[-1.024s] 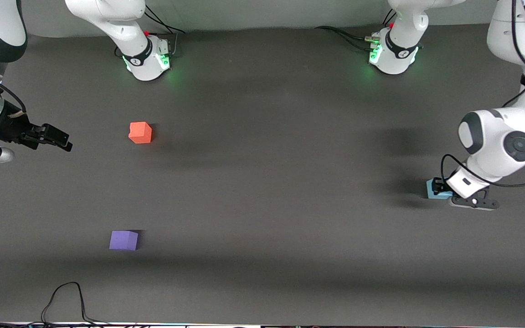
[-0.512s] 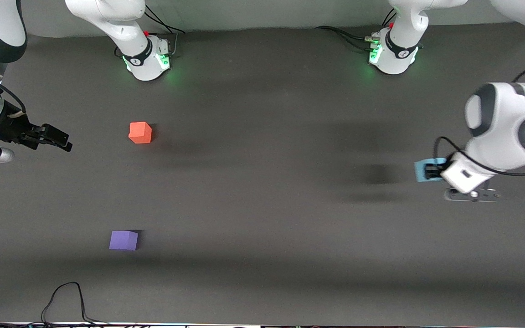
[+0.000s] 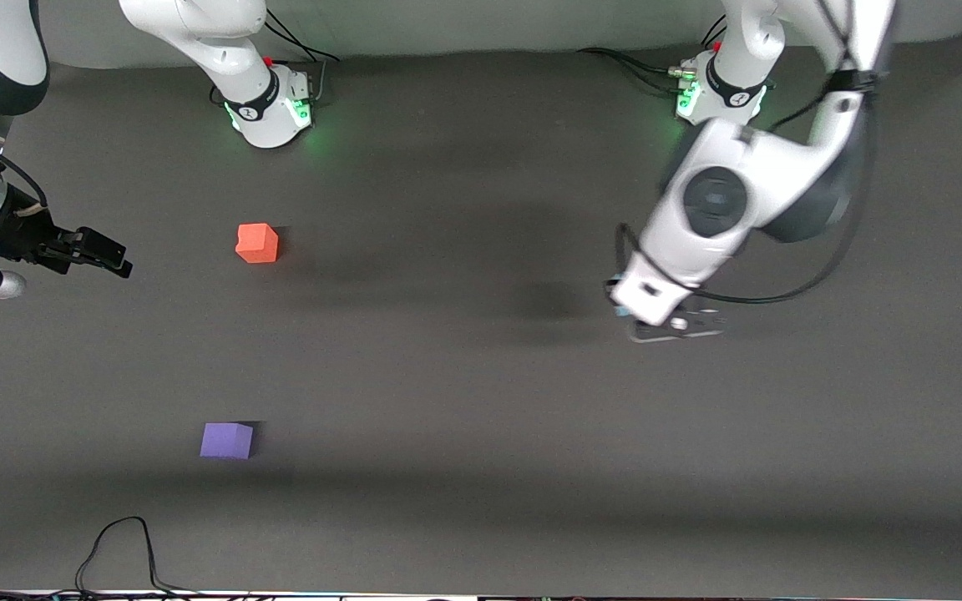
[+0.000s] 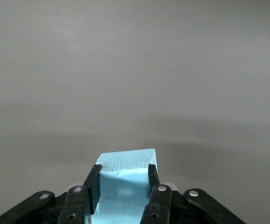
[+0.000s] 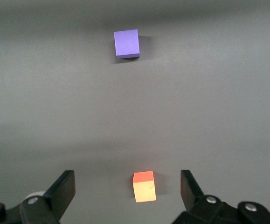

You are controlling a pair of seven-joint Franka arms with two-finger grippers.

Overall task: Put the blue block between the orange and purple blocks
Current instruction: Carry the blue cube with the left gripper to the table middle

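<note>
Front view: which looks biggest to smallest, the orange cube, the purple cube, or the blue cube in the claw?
1. Purple matte cube and orange-red matte cube: look about alike.
2. Sky-blue cube: smallest showing, only a sliver; the left claw hides the rest, so unsure.

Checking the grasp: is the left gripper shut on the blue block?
Yes: the left gripper is shut on the blue block, fingers pressed against both its sides.

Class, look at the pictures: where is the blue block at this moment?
The blue block is clamped in the left gripper, up in the air over bare table toward the left arm's end, well away from the orange block and purple block.
</note>
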